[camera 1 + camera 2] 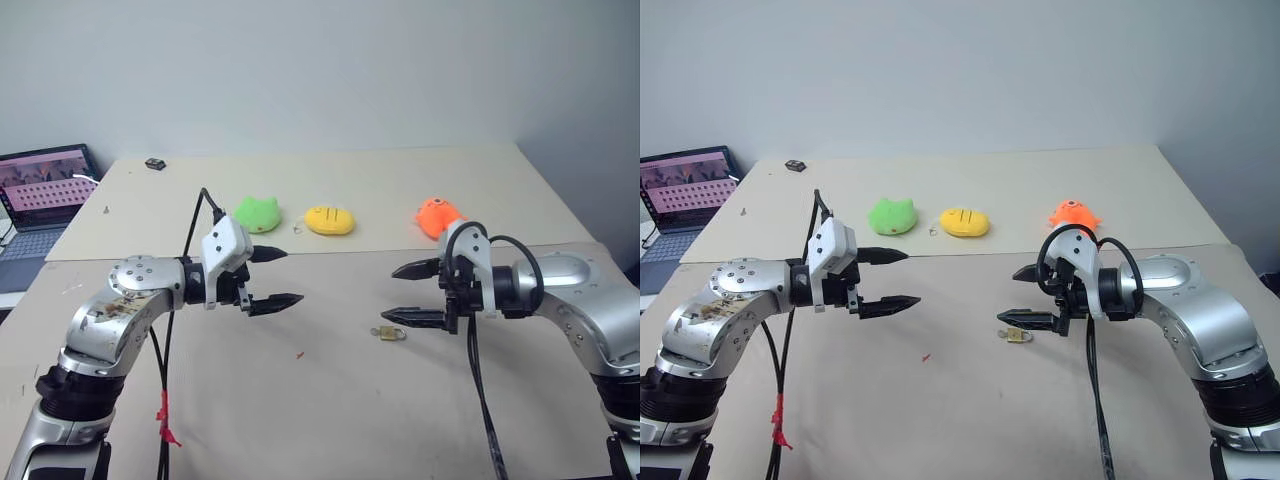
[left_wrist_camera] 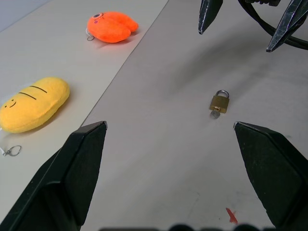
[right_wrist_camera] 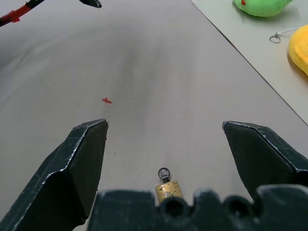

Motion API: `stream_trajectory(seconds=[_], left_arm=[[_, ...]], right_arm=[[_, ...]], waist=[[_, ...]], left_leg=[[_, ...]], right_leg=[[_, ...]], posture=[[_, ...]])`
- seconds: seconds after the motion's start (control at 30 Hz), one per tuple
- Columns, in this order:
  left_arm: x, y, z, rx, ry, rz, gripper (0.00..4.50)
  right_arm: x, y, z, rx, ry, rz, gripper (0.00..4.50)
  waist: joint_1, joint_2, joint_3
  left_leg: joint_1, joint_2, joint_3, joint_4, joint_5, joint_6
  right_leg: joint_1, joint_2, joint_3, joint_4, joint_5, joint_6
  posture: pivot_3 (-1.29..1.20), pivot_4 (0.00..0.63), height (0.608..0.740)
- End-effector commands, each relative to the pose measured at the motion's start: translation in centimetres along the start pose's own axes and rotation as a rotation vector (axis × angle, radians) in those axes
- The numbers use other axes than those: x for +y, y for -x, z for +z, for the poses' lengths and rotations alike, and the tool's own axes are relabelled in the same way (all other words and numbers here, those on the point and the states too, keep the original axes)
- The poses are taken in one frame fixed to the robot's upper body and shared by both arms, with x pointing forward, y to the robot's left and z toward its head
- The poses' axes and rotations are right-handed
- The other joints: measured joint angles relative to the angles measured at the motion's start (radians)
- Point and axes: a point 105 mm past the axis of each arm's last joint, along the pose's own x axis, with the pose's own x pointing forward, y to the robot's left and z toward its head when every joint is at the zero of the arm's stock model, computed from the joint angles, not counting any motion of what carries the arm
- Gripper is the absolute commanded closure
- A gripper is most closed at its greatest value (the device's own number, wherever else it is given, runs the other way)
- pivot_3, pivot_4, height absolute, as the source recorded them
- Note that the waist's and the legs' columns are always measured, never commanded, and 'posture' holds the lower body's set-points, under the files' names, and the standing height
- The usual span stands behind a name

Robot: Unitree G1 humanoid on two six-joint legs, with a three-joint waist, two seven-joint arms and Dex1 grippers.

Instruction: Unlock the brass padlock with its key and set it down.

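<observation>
**Brass lock waits on the table, both grippers empty**

Brass padlock (image 2: 219,101) lies flat on the grey table (image 1: 330,400), just under the right gripper (image 1: 414,293). A small silver key (image 2: 215,114) seems to stick out of its bottom end. Both the right gripper and the left gripper (image 1: 277,276) hang in the air with fingers spread wide, holding nothing.

The lock and key are tiny next to the thick black fingers. A pinch could miss, or push the lock away across the smooth table. A grab on the key alone might pull it out or let it slip.
</observation>
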Motion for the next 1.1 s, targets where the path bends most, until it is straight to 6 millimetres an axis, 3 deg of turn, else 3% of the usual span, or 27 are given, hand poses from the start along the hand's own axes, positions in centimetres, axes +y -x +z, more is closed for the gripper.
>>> stream_trajectory(seconds=[0.03,0.17,0.23,0.43,0.73,1.1], left_arm=[[0.3,0.0,1.2,-0.013,-0.048,-0.006,0.00],[0.3,-0.9,1.6,0.016,-0.076,-0.088,0.00],[-0.5,-1.1,0.3,0.111,-0.155,-0.168,0.00],[-1.1,-1.2,-0.3,0.162,-0.193,-0.277,0.00],[-1.7,-1.6,-0.4,0.181,-0.218,-0.338,0.00],[-2.0,-0.7,0.0,0.159,-0.165,-0.285,0.00]], right_arm=[[0.1,0.9,1.0,-0.040,0.020,-0.025,0.01],[0.8,1.5,0.8,-0.033,0.016,-0.040,0.01],[1.2,1.8,-0.3,0.004,0.024,-0.048,0.01],[3.0,0.6,-4.1,0.067,0.032,-0.043,0.01],[1.1,-2.4,-7.0,0.049,0.075,-0.093,0.01],[-0.8,-3.6,-8.5,0.047,0.090,-0.071,0.01]], waist=[[0.000,0.000,0.000],[0.009,-0.001,0.001],[0.011,-0.001,0.001],[0.006,-0.002,0.001],[0.001,-0.004,0.002],[0.006,-0.002,0.001]], left_leg=[[0.000,0.000,0.000,0.000,0.000,0.000],[0.000,0.000,-0.002,0.000,0.002,0.000],[0.000,0.000,-0.002,0.000,0.002,0.000],[-0.004,-0.001,-0.003,-0.001,0.002,0.000],[-0.003,-0.001,-0.004,0.001,0.004,0.000],[-0.003,0.001,-0.011,0.001,0.003,0.003]], right_leg=[[0.000,0.000,0.000,0.000,0.000,0.000],[0.000,0.001,0.000,0.000,-0.002,0.003],[0.000,0.001,0.000,0.001,-0.002,0.003],[0.000,0.001,0.000,0.001,-0.003,0.000],[0.001,0.002,0.001,0.002,-0.006,0.005],[0.001,0.010,0.004,0.002,-0.003,-0.001]], posture=[[0.00,0.150,0.650],[0.00,0.150,0.650],[0.00,0.150,0.650],[0.00,0.150,0.650],[0.00,0.150,0.650],[0.00,0.150,0.650]])
